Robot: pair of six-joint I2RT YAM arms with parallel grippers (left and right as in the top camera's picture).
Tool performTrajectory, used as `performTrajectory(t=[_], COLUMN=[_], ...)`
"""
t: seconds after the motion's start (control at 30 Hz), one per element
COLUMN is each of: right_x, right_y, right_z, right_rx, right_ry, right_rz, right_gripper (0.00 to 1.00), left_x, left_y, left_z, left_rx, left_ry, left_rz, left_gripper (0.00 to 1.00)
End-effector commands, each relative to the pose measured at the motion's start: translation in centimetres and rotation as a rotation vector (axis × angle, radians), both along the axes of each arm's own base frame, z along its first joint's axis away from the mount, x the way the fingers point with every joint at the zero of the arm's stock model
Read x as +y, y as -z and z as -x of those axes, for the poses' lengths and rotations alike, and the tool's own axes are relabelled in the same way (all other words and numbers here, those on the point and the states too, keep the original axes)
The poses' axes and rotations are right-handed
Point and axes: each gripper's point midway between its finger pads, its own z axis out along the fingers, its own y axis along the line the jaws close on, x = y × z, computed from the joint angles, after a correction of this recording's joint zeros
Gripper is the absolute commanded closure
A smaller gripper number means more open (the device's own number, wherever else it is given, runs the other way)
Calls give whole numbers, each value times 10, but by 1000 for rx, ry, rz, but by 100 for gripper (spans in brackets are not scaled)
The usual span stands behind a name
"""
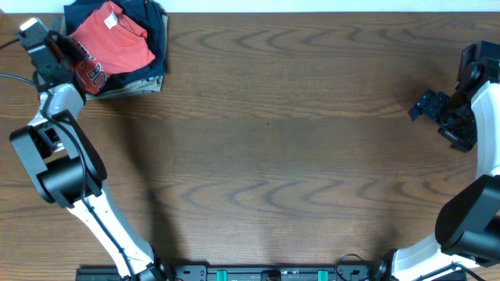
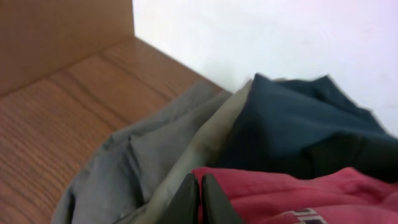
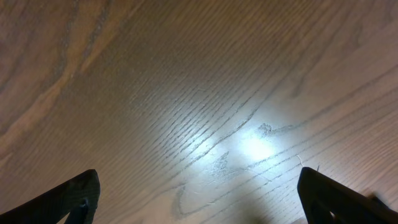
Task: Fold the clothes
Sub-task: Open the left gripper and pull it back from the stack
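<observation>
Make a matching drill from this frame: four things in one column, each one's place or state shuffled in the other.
Things
1. coral-red T-shirt
2. navy garment
3. left claw
4. right claw

Places or states
A. open, above bare wood of the table
B. crumpled and topmost, at the top left of the overhead view
C. shut, at the edge of the red cloth
D. lying under the red shirt

Pairs: 1-B, 2-D, 3-C, 4-A
</observation>
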Motion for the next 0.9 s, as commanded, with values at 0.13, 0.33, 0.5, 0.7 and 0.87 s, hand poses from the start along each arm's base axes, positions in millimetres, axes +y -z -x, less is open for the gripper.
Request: performTrajectory(t=[0.13,0.33,0.5,0.7,0.87], right_x=[-2,-2,-2,-2,-2], right_y=[-4,-4,-4,-4,-4], right_z=[0,0,0,0,0], right_rx=[-10,-10,-10,-10,-10], right_ry=[-3,-3,-3,-3,-3], right_rz=[7,7,7,7,7], right_gripper=[1,1,1,1,1], left_x=[-24,-72,-116,-141,-147], left_y=[-120,-159,-136,-46,19], left_z=[2,-11,-38,-63,-63], left_rx=[-179,-276,-286,-187,-65], left_ry=[71,158,236,261,269], left_rz=[-84,-76,-69,-33,12], left_gripper=[94,94,94,94,92])
